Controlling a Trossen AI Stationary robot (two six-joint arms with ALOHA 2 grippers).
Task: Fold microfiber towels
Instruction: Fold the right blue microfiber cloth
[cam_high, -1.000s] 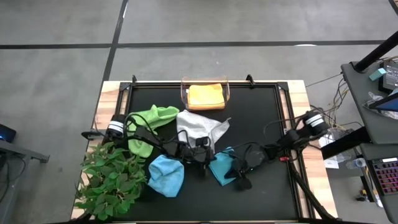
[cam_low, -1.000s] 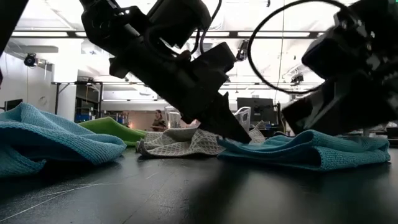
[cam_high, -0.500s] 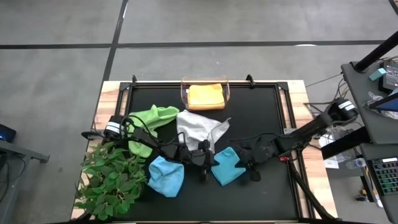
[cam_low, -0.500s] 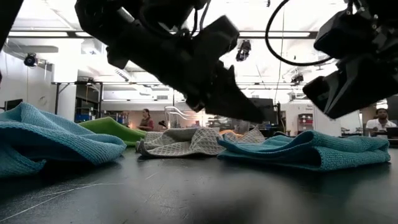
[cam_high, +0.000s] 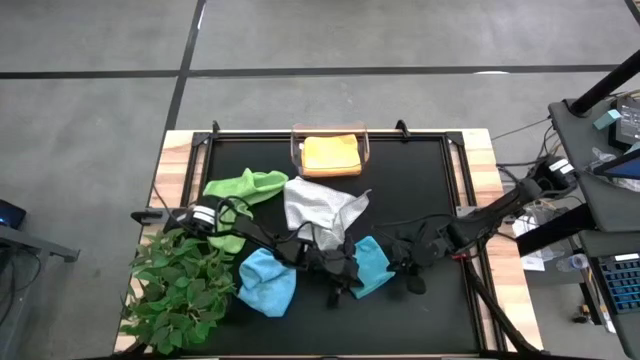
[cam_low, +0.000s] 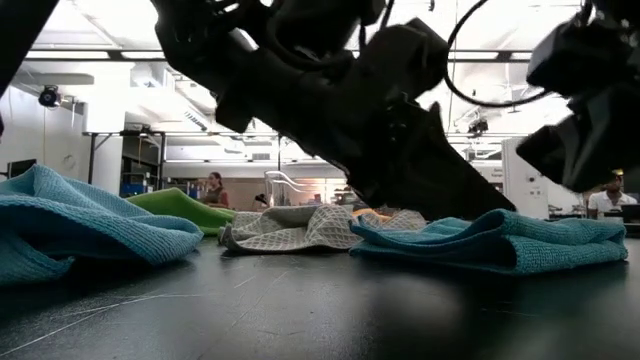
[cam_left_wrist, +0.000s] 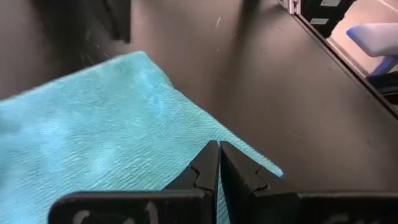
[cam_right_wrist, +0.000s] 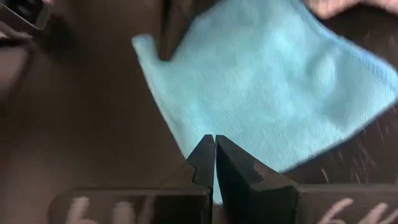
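Note:
The teal towel (cam_high: 372, 262) lies on the black mat near the table's front, a rounded fold on one side in the low view (cam_low: 520, 240). My left gripper (cam_high: 350, 280) is shut and low over the towel's near side; it also shows in the left wrist view (cam_left_wrist: 217, 149). My right gripper (cam_high: 400, 268) is shut and held above the towel's right side (cam_right_wrist: 214, 142), clear of it in the low view (cam_low: 590, 110). The lime green (cam_high: 245, 190), grey-white (cam_high: 320, 205) and light blue (cam_high: 268, 282) towels lie crumpled to the left. My left gripper's shut fingertips (cam_left_wrist: 210, 163) stand on or just over the teal towel's top surface near one corner (cam_left_wrist: 261, 163), slanting down from the table's left. The fingers hide the place of contact. I cannot tell whether they press the cloth, pinch a layer or only hover.
The yellow-orange towel (cam_high: 332, 155) lies folded in a clear bin (cam_high: 296, 150) at the mat's far edge. A leafy green plant (cam_high: 180, 290) fills the near left corner. Bare black mat (cam_high: 420, 190) shows on the right half. A person (cam_low: 212, 186) stands far behind the table.
My left gripper has lifted off the towels, gone toward the table's right and near edges, and come down over the teal towel. My right gripper has risen and drawn back toward the right. The teal towel lies much as it did before.

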